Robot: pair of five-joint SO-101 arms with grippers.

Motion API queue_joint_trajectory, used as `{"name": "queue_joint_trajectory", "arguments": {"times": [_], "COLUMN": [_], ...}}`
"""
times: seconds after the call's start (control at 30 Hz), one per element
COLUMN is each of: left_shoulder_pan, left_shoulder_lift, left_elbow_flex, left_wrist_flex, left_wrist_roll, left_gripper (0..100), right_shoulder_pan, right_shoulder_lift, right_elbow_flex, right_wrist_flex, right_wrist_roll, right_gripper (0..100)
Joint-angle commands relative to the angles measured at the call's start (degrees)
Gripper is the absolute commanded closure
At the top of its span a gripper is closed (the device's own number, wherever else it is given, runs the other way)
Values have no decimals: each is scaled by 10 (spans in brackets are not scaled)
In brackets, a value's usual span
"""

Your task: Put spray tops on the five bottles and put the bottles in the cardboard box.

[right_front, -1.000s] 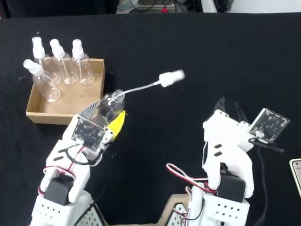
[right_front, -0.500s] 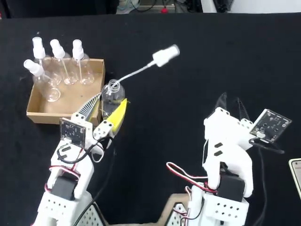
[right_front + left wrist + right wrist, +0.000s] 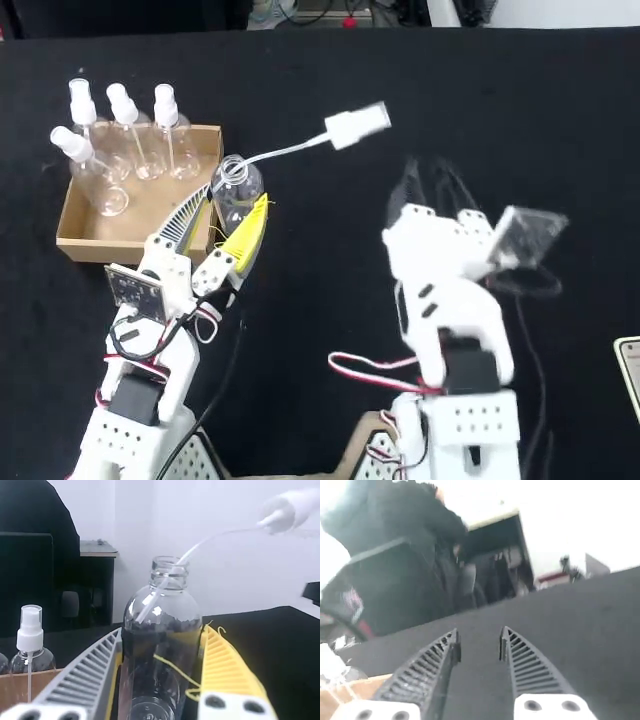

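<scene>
OK, high view: left gripper is clamped on a clear bottle, grey finger on one side, yellow finger on the other. The bottle is just beside the right wall of the box, outside it. I can't tell whether its base touches the table. The spray top isn't seated. Its head hangs in the air well off the neck, toward mid-table, and only the end of the thin tube dips into the bottle mouth. Four capped bottles are in the box: three in a row along the far wall and one tilted at the left end. The right arm is at mid-table, with the right gripper aimed toward the far edge, well apart from the spray top, and blurred here.

Left wrist view: the bottle is upright between the left gripper fingers, both pressed on its sides. Its mouth is uncovered, the tube runs into the neck, and the spray top head is off to the side above it. One capped bottle shows behind the box edge.

Right wrist view: right gripper has its jaws spread with nothing between them, only black table beyond.
</scene>
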Motion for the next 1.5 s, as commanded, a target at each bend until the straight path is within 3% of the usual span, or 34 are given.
{"name": "queue_joint_trajectory", "arguments": {"times": [0.0, 0.17, 0.3, 0.73, 1.1, 1.23, 1.33, 1.47], "left_shoulder_pan": [7, 7, 5, 5, 5, 1, 1, 1], "left_shoulder_lift": [-7, -7, -7, -7, -7, -7, -7, -7], "left_elbow_flex": [12, 12, 12, 12, 12, 12, 12, 12], "left_wrist_flex": [-15, -14, -14, -14, -14, -14, -14, -14], "left_wrist_roll": [7, 7, 7, 4, 4, 4, 4, 4], "left_gripper": [827, 827, 827, 827, 827, 827, 827, 827], "right_shoulder_pan": [-14, -40, -71, -159, -171, -131, -107, -128], "right_shoulder_lift": [127, 277, 310, 146, 95, 87, 83, 87], "right_elbow_flex": [-95, -189, -214, -214, -218, -220, -231, -281], "right_wrist_flex": [-47, -48, -47, -22, 5, 6, 56, 182], "right_wrist_roll": [-5, -6, -6, -2, -1, -5, -8, -67], "right_gripper": [869, 871, 871, 871, 871, 871, 871, 849]}}
